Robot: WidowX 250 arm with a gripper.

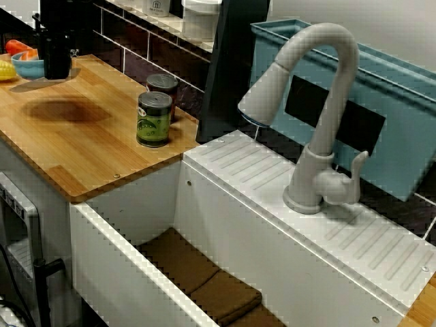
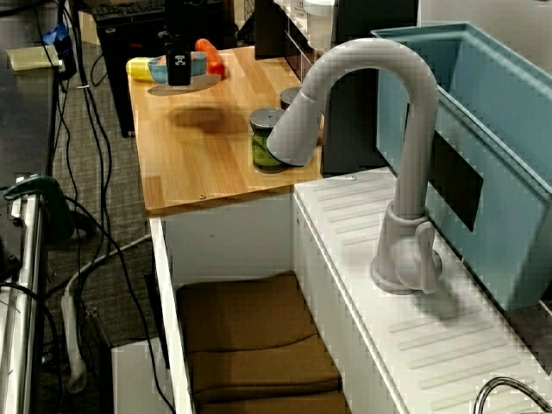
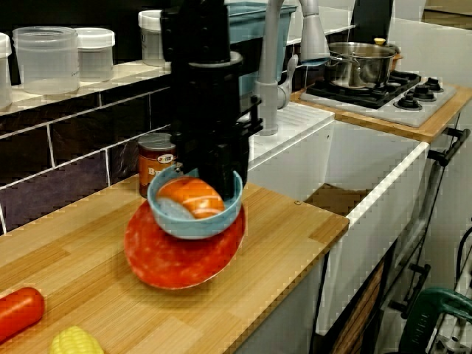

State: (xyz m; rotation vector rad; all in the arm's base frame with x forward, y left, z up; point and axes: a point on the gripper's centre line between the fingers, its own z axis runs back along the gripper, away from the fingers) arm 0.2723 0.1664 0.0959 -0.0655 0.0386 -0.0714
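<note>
Even indoor light, soft shadow on the countertop [image 1: 68, 112], slightly pixelated edges, mild blur.

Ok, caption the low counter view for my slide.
Black gripper at the rim of a blue bowl holding an orange item, over a red plate.

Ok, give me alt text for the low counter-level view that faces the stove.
A black gripper meets the back rim of a blue bowl holding an orange food item, over a red plate held above a wooden counter. A brown can stands behind.
</note>
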